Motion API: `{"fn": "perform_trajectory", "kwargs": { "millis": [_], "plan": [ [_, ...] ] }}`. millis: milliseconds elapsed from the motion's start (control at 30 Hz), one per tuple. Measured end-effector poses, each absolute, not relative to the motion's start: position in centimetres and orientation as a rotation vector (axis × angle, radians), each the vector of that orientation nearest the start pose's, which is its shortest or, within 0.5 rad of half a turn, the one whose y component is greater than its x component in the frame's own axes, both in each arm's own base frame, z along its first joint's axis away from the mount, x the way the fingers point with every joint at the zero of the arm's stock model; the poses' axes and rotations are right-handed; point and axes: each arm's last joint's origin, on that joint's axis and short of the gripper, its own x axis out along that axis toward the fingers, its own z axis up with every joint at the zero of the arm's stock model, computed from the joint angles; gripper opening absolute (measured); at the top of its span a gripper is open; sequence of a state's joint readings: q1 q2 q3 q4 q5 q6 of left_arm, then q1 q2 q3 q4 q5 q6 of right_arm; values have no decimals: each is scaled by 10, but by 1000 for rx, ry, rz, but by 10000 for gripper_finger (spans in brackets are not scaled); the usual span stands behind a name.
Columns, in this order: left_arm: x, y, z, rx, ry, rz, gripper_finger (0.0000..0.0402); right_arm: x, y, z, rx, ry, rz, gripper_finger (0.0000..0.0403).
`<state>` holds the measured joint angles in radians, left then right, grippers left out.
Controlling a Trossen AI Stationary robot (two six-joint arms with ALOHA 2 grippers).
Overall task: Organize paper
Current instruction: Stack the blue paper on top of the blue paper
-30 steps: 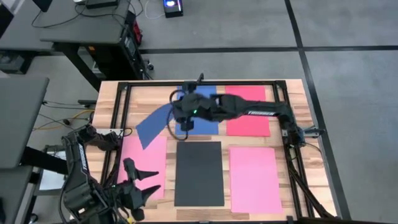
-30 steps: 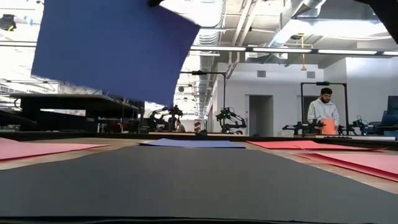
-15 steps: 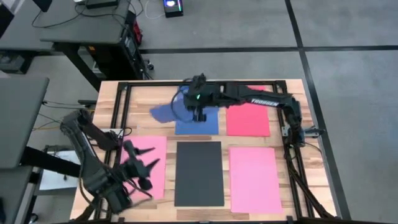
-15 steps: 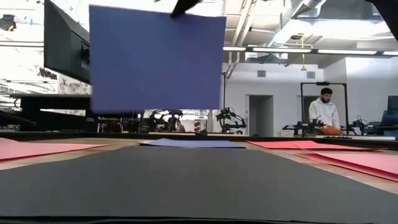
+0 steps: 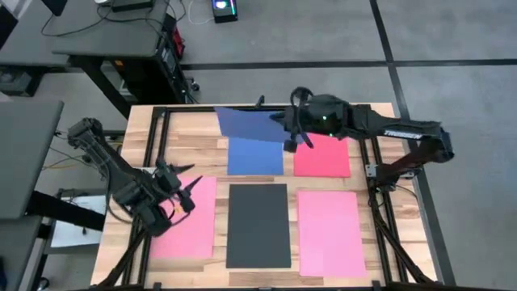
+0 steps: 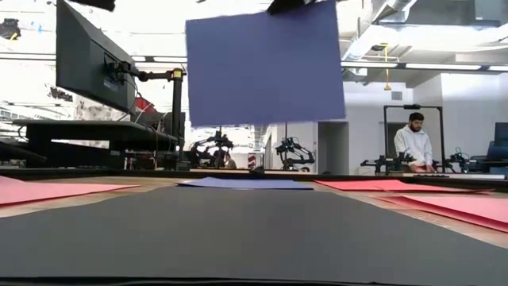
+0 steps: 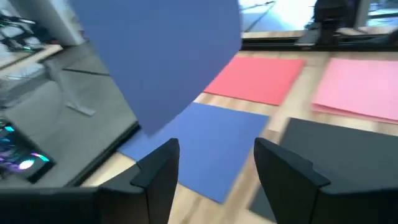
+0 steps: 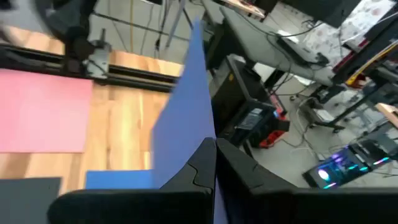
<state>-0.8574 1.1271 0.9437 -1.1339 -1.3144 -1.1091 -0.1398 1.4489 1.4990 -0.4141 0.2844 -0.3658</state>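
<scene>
My right gripper is shut on a blue sheet of paper that hangs high over the table's far middle. A second blue sheet lies flat below it, beside a red sheet. A black sheet lies flat in the near middle between two pink sheets. My left gripper stands open above the left pink sheet's far end, with nothing between its fingers. My right gripper pinches the blue sheet's upper edge between its two shut fingers, near the corner that shows top right in the low view. It is a single sheet. The sheet hangs below the fingers, nearly upright and clear of the table.
A black metal frame runs around the wooden table top. Bare wood shows at the far left of the table. Desks with a monitor stand beyond the table, and a person stands far back in the room.
My right gripper has carried the blue sheet toward the table's right and far edge. The sheet has swung from a slant to hanging nearly upright. My left gripper has gone from the near left corner toward the far edge, over the left pink sheet, and has rolled.
</scene>
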Motion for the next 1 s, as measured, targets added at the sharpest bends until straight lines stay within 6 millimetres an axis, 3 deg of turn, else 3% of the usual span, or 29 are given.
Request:
{"fn": "perform_trajectory", "kwargs": {
  "millis": [233,400,500,667,867,1000],
  "plan": [
    [143,-86,280,121,306,678,190,295,-39,414,-357,334,-327,0],
    [153,-70,280,51,332,442,189,296,-36,418,-360,293,-324,0],
    [157,-55,275,15,208,272,187,295,-36,418,-358,294,-326,0],
    [141,-21,258,-44,41,359,185,296,-31,419,-358,279,-324,0],
    [130,2,227,-166,-224,253,185,297,-23,434,-357,179,-312,0],
    [127,16,208,-228,-306,274,185,296,-19,448,-349,87,-316,0]
  ]
}}
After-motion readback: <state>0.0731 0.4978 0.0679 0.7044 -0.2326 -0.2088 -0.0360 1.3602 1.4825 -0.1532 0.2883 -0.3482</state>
